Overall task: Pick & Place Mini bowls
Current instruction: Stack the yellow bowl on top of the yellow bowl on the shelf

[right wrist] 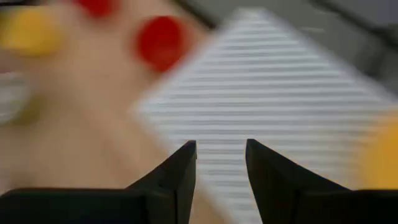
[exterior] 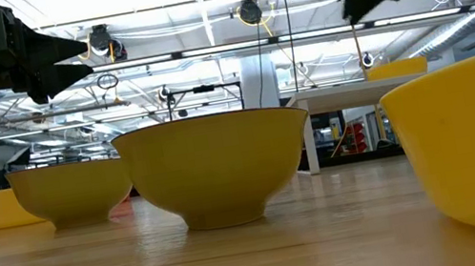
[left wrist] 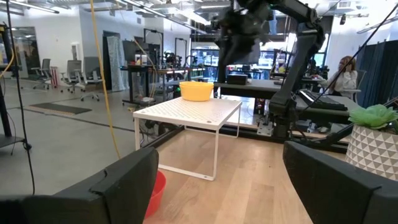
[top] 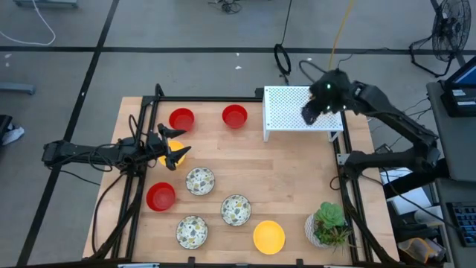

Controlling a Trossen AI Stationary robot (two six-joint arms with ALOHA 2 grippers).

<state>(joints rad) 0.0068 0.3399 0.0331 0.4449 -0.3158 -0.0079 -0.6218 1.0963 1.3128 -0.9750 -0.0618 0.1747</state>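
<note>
A yellow mini bowl (left wrist: 196, 91) stands on top of the white perforated rack (top: 294, 112) at the table's far right. My right gripper (right wrist: 221, 149) hangs open above the rack (right wrist: 273, 99), clear of that bowl, with nothing between its fingers. In the high view the arm hides the bowl. On the table stand red bowls (top: 181, 118) (top: 234, 115) (top: 161, 196), speckled bowls (top: 199, 180) (top: 235, 209) (top: 192, 231) and a yellow bowl (top: 268, 236). My left gripper (top: 178, 147) waits open at the left, above another yellow bowl (top: 168, 152).
A white pot with a green plant (top: 327, 227) stands at the near right corner. Bare wood lies between the rack and the speckled bowls. A black frame (top: 141, 149) runs along the table's left and right edges. A person sits in the room beyond (left wrist: 345, 71).
</note>
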